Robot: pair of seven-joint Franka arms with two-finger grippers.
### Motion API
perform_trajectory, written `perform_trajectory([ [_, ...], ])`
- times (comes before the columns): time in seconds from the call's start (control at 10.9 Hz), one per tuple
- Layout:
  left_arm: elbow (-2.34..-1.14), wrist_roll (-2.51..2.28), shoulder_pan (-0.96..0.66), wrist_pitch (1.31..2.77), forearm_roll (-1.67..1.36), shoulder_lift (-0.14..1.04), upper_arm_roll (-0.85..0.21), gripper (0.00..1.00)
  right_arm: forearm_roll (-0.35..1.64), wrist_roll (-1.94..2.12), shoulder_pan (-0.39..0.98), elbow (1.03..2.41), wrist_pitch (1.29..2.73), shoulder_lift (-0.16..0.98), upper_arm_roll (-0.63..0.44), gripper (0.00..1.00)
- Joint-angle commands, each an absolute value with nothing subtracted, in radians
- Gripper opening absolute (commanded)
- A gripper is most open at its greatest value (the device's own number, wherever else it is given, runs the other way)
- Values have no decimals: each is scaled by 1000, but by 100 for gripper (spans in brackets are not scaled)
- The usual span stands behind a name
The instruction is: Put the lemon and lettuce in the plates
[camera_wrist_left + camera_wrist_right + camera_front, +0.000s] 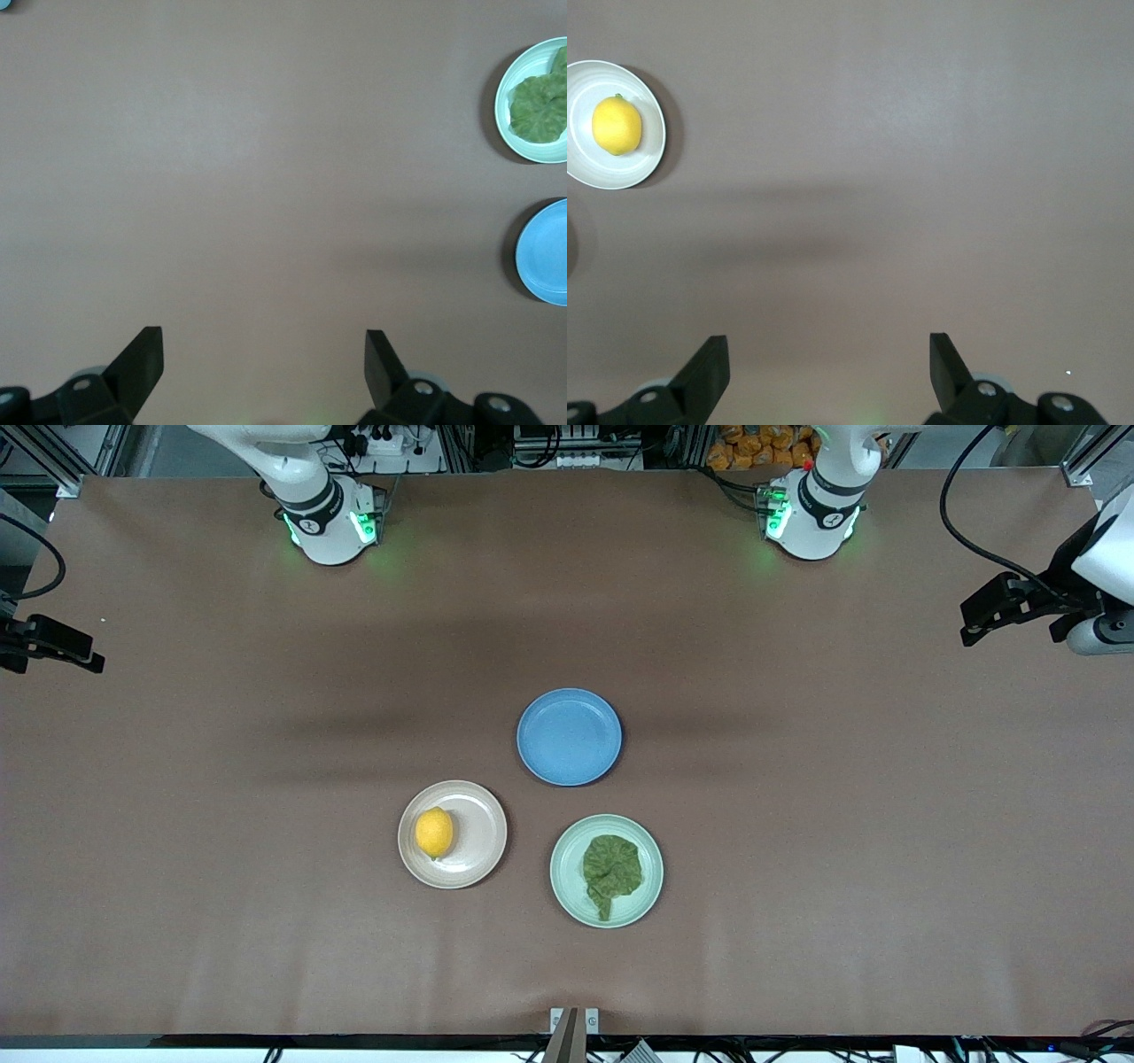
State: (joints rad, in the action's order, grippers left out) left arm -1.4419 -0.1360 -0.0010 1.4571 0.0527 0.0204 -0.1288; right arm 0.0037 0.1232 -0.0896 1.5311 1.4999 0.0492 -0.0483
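The lemon (434, 832) lies in the beige-pink plate (483, 819), toward the right arm's end. The lettuce (611, 871) lies in the mint green plate (563, 849), beside that plate and toward the left arm's end. My left gripper (974, 624) hangs open and empty over the left arm's end of the table, well clear of the plates. My right gripper (84, 657) hangs open and empty over the right arm's end. The left wrist view shows its gripper (264, 341), the lettuce (539, 108) and the mint plate (507, 88). The right wrist view shows its gripper (829, 345), the lemon (617, 125) and its plate (648, 158).
An empty blue plate (569, 736) sits at the table's middle, farther from the front camera than the two filled plates. It also shows in the left wrist view (545, 252). Brown table surface spreads around the three plates.
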Motion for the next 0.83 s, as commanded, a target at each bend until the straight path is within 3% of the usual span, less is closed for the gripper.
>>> perform_trajectory([
  [0.0,-1425,-118,0,1437,69,21,-133,100,-3,107,-89,1536,1493,44,-48,100],
  [0.73,-1427,-120,-9,1439,71,29,-132,100,-5,106,-91,1536,1493,44,-48,100],
])
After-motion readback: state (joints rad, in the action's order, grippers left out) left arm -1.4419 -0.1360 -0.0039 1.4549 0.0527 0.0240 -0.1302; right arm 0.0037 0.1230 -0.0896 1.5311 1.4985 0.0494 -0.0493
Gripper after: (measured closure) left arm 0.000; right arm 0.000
